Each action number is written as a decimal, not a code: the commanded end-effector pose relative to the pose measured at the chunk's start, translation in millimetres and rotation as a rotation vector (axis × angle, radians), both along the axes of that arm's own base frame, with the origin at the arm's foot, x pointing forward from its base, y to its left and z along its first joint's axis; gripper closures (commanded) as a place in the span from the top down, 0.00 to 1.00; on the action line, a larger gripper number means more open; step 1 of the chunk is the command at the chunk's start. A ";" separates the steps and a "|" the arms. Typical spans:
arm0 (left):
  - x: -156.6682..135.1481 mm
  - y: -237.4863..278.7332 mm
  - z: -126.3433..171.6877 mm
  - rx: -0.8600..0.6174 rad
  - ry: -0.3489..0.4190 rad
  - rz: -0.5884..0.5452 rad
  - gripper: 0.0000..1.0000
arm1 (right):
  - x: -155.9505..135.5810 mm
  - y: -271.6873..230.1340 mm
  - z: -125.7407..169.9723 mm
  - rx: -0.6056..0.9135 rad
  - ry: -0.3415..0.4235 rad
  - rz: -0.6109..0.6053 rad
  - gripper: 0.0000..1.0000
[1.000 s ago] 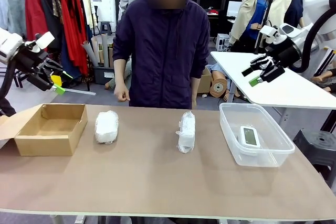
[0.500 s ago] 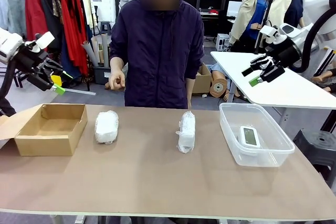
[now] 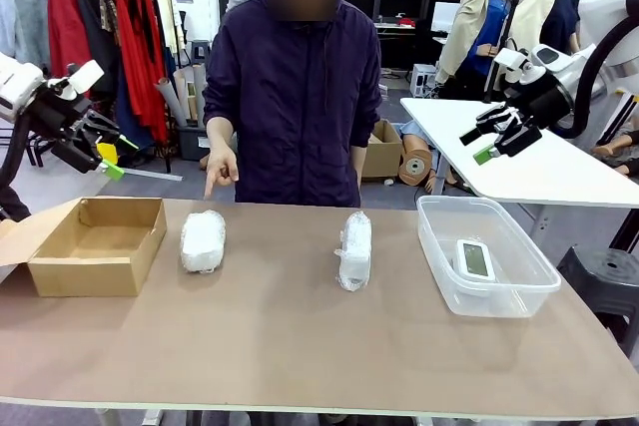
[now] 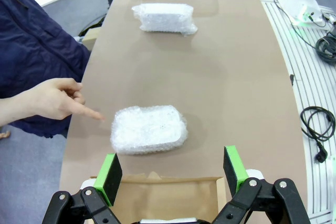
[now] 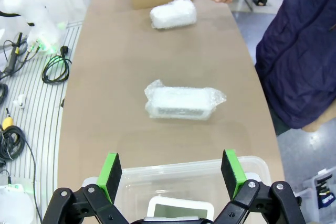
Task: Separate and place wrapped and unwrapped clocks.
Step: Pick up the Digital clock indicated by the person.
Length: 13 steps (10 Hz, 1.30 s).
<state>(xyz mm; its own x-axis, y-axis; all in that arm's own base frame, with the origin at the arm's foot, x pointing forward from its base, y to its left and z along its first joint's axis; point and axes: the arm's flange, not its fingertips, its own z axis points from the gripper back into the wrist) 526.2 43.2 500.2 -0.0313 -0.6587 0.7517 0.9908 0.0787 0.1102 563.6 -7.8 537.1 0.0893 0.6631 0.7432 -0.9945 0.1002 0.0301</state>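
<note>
Two wrapped clocks lie on the brown table: one bundle (image 3: pixel 203 240) left of centre, also in the left wrist view (image 4: pixel 148 128) and close by (image 5: pixel 173 13), and a second bundle (image 3: pixel 354 249) at centre (image 5: pixel 182 102) (image 4: pixel 164 18). The bare white clock (image 3: pixel 473 259) lies in the clear tub (image 3: pixel 522 279); its top edge (image 5: pixel 179 207) peeks up in the right wrist view. A person's hand (image 3: pixel 221 167) points down at the left bundle (image 4: pixel 58 99). My left gripper (image 3: pixel 108 160) hangs open above the cardboard box; my right gripper (image 3: pixel 496 142) hangs open high above the tub.
An open brown cardboard box (image 3: pixel 96 244) sits at the table's left end. The person stands at the far edge. A white table (image 3: pixel 529 162) stands behind on the right. Cables (image 4: pixel 318 129) lie on the slatted platform beside the table.
The person's hand has come down from waist height and now points a finger at the left bundle. Neither arm has moved.
</note>
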 end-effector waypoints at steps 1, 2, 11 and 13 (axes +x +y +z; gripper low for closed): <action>-4.0 -1.4 0.4 0.003 -0.001 -0.005 1.00 | -4.2 -0.2 -2.9 -0.020 -0.022 0.008 1.00; -4.0 -1.4 0.4 0.003 -0.001 -0.005 1.00 | -4.2 -0.2 -2.9 -0.020 -0.022 0.008 1.00; 0.0 0.0 0.0 0.000 0.000 0.000 1.00 | -4.2 -0.2 -2.9 -0.020 -0.022 0.008 1.00; -7.0 -19.1 11.9 0.118 0.026 0.028 1.00 | -4.2 -0.2 -2.9 -0.020 -0.022 0.008 1.00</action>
